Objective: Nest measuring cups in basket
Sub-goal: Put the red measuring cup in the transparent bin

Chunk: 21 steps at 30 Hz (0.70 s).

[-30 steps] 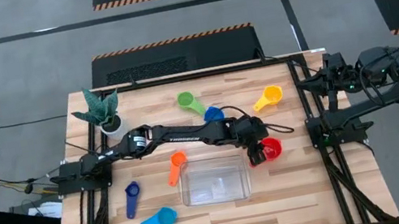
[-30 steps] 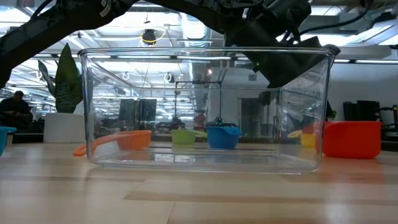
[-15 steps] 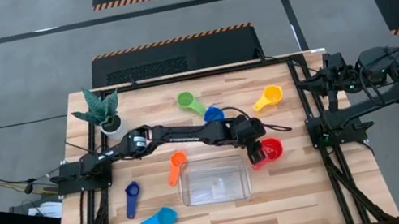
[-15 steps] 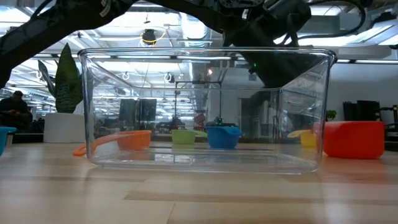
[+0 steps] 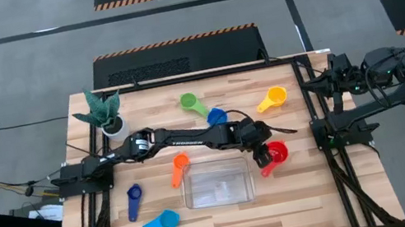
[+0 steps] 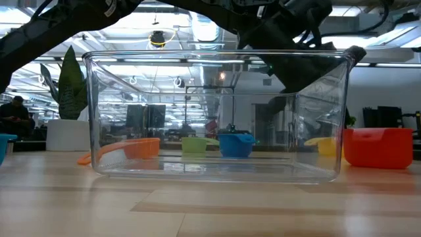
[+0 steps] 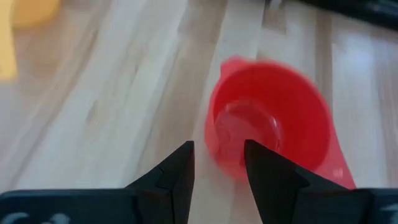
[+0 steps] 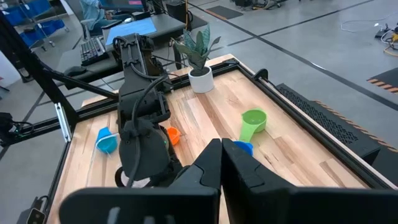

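The red cup stands upright on the table just right of the clear basket; it also shows in the low view. Its handle points toward the near edge. My left gripper reaches across the table and hangs over the cup's basket side. It is open a little, and in the left wrist view its fingers stand on either side of the cup's rim. My right gripper is shut and empty, parked above the table's right edge. The basket is empty. My left gripper comes at the red cup from above, slanting from the table's left. One finger is over the cup's inside and the other is outside its wall. I cannot tell whether either finger touches the cup, which stands on the table.
Green, blue and yellow cups lie at the far side. Orange, navy and light blue cups lie left of the basket. A white plant pot stands at the far left.
The red cup has slid a little toward the table's right edge and turned, so its handle now shows on the near side. My left gripper has stayed over the cup and shifted only slightly.
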### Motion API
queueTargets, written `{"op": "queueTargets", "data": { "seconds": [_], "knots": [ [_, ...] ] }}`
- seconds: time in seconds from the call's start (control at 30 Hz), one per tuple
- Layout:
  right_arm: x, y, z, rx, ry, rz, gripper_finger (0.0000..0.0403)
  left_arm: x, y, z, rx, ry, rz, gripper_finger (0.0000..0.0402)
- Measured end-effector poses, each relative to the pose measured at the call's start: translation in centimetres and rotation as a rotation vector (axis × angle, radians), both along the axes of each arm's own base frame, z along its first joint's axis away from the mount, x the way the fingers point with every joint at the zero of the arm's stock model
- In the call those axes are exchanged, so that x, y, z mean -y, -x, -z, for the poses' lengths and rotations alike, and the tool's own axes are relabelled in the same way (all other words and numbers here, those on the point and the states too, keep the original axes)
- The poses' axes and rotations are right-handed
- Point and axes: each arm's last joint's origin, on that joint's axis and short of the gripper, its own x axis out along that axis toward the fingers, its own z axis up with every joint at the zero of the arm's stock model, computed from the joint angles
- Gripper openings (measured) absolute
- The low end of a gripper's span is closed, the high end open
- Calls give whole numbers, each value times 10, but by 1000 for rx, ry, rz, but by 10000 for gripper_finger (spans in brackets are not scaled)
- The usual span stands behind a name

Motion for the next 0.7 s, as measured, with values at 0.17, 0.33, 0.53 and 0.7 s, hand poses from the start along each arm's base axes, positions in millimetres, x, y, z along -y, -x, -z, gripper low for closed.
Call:
{"op": "queueTargets", "data": {
  "seconds": [0.17,0.33,0.53,0.7],
  "knots": [
    [0,0,0,0,0,0,26,0,-1,0,15,-23,51,128],
    [0,0,-1,8,-1,0,26,0,-1,3,7,-49,49,128],
    [0,0,-1,10,-1,0,26,-1,0,4,-5,-81,53,128],
    [0,0,-1,11,-1,0,26,1,-2,8,4,-53,51,128]
  ]
}}
